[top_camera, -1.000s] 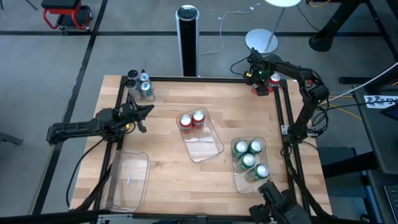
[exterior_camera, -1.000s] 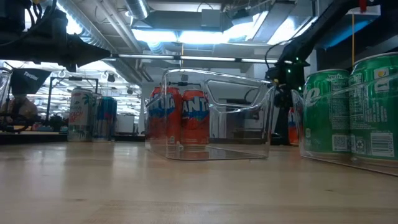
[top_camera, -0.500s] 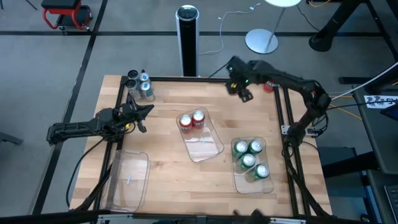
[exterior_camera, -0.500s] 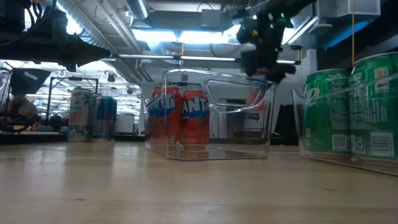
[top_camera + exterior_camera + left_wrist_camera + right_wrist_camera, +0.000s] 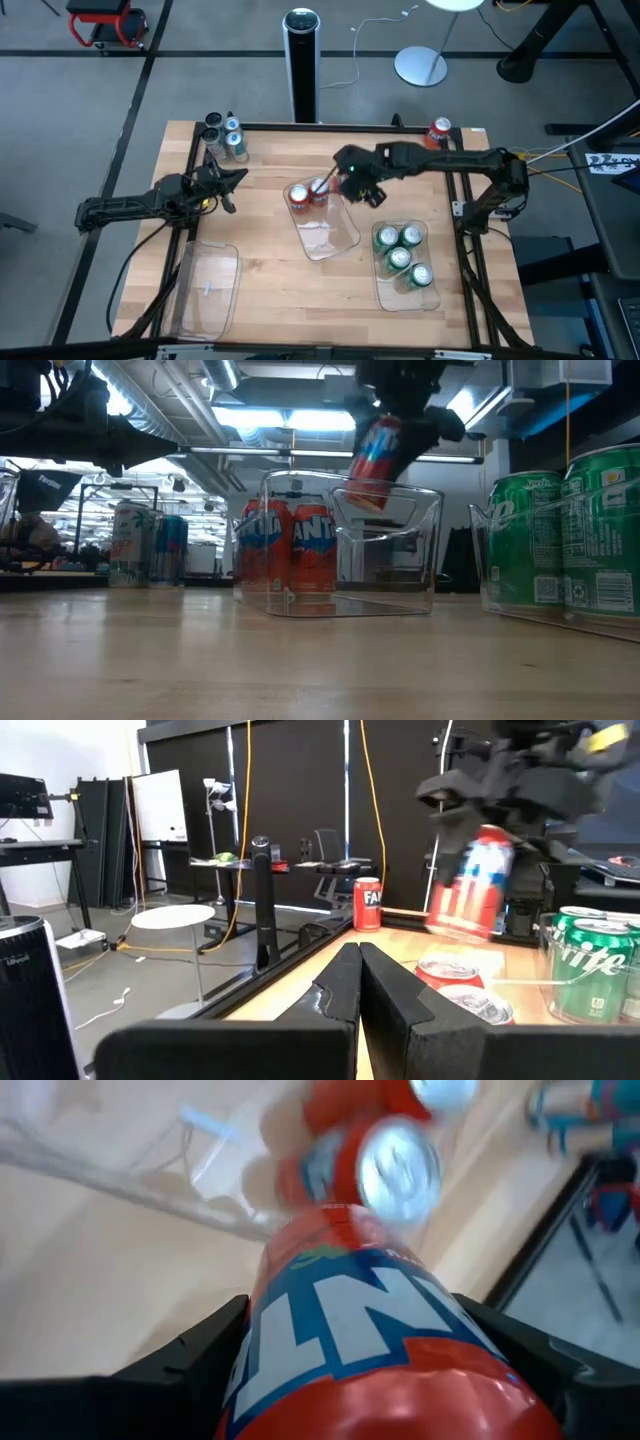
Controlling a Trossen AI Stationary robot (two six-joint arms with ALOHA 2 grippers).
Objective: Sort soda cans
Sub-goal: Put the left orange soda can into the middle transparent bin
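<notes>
We find the right gripper (image 5: 352, 186) out over the middle of the bench, pinching a red-and-white Fanta can (image 5: 375, 460) between its fingers. The can hangs tilted in the air above the far end of the centre tray (image 5: 335, 235) — in the low view its lower end sits just over the tray's clear rim, and it touches nothing inside. In the right wrist view the can fills the space between the two dark fingers (image 5: 190, 1360).

Below it, two more red-and-white cans (image 5: 308, 193) stand upright side by side at the far end of that same tray. One last red-and-white can (image 5: 438, 130) stands alone at the bench's far right corner, just at the black frame.

The four green cans (image 5: 401, 252) stand together in the clear tray (image 5: 380, 290) near the bench's right edge, toward the near side.

The four silver/black cans with blue marks (image 5: 222, 137) are clustered at the far left corner, outside any tray.

A third clear tray (image 5: 207, 290) lies at the near left corner; we see no can in it.

The left gripper (image 5: 232, 180) waits near the left edge of the bench, a little in from the far left cluster, its fingers pressed together on nothing — the left wrist view shows the two tips meeting.

Beyond the far edge a tall black-and-silver cylinder (image 5: 301, 60) stands on the floor.
</notes>
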